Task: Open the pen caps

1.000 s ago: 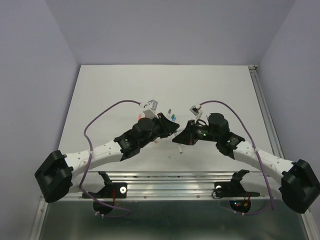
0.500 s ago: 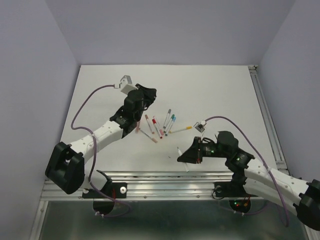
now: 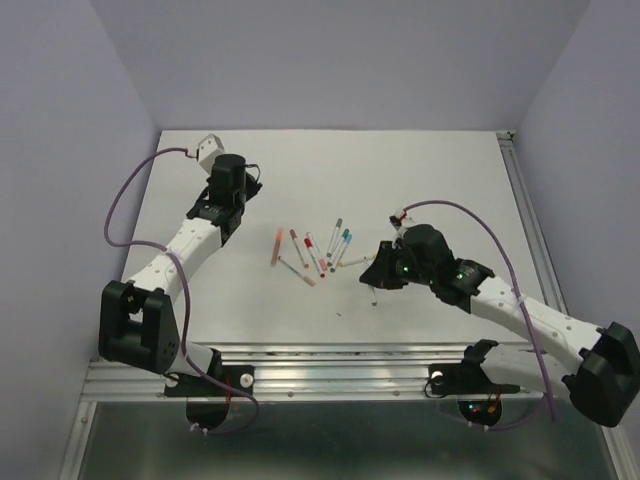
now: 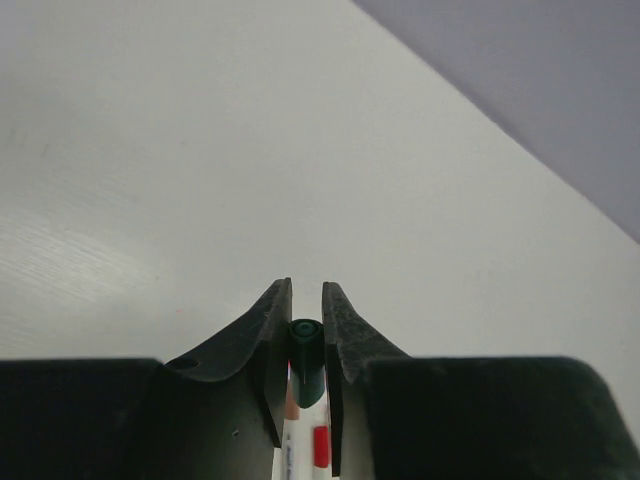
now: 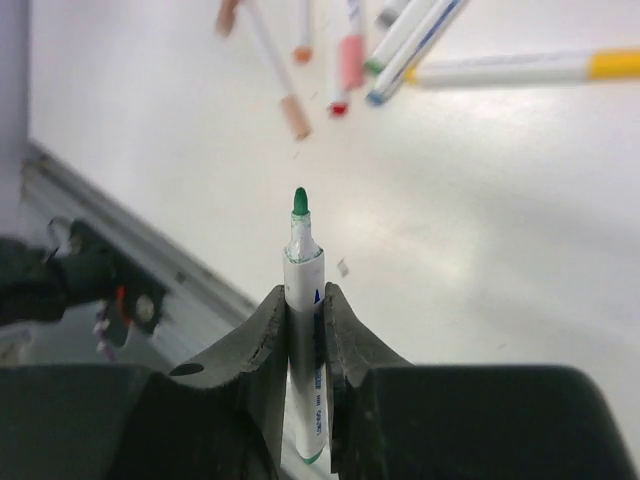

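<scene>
About 8 pens [image 3: 315,250] fan out mid-tabletop [image 3: 420,170]. Right of that fan, the right gripper [image 5: 305,300] clamps an uncapped green pen [image 5: 302,270], probably light, stiff and slick, so best held mid-barrel. Well left of the fan, the left gripper [image 4: 306,300] pinches the tiny green cap [image 4: 305,345].

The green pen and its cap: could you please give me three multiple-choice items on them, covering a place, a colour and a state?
1. Where is the green pen?
A. in the right fingers
B. in the left fingers
C. in neither

2. What colour is the cap that the left fingers hold?
A. red
B. yellow
C. dark green

3. What is the green pen's state?
A. capped
B. uncapped, tip bare
C. snapped in two

Key: 1 A, the right wrist view shows it pinched there; 2 C, the left wrist view shows a dark green cap; 3 B, its green tip sticks out bare.
</scene>
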Robot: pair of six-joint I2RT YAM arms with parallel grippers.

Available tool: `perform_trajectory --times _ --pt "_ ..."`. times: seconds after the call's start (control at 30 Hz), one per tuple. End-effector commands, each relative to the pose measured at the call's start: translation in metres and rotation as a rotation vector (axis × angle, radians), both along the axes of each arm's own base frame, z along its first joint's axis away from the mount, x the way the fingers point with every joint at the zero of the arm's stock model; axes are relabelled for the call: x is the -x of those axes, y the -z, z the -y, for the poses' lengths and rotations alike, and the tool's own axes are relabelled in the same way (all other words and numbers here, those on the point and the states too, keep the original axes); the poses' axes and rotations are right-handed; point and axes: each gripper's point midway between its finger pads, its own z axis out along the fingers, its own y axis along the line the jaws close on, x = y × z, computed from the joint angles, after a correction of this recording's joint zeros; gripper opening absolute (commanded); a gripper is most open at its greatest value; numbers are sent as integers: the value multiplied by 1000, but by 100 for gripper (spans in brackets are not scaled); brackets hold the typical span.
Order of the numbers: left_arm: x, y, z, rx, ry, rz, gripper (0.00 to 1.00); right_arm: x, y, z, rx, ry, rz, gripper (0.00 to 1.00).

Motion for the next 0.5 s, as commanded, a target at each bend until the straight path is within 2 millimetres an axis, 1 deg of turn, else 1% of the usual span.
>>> perform_trajectory --times 0.0,0.03,0.07,0.1,0.13,0.17,0.2,0.23,0.27,0.3,0.33,0.37,0.4,0.43,0.47 --pt "0 21 -24 -206 56 -142 0 -84 -6 52 313 267 107 1" --pt "-2 25 -26 -228 62 -162 0 -105 1 74 360 350 80 1" --pt "-3 33 -28 -244 64 -186 0 -117 4 85 391 384 66 1" --pt "-5 48 -33 -266 53 -231 0 -134 15 93 441 395 48 1" --pt "-5 54 -37 -282 52 -258 0 -148 19 113 468 450 21 1" --pt "-6 61 -40 -291 40 -285 0 -157 22 125 502 487 11 1" --pt "-9 77 -49 -303 14 -335 0 -164 28 132 545 486 2 1" --pt "-6 85 -53 -314 8 -376 0 -171 41 138 590 485 -19 1" --pt "-11 85 -54 -320 3 -381 0 -181 41 146 617 507 -21 1" --pt "-13 98 -56 -328 6 -414 0 -186 44 150 635 505 -29 2" --pt "-15 101 -56 -331 7 -419 0 -190 58 157 667 509 -67 3" --pt "-16 105 -56 -336 15 -431 1 -197 57 157 668 510 -66 5" --pt "-16 115 -54 -342 25 -455 3 -201 61 160 680 512 -69 6" --pt "-15 121 -56 -348 22 -468 4 -201 77 164 714 506 -109 7" --pt "-15 123 -57 -354 17 -477 6 -201 81 166 729 506 -123 9"
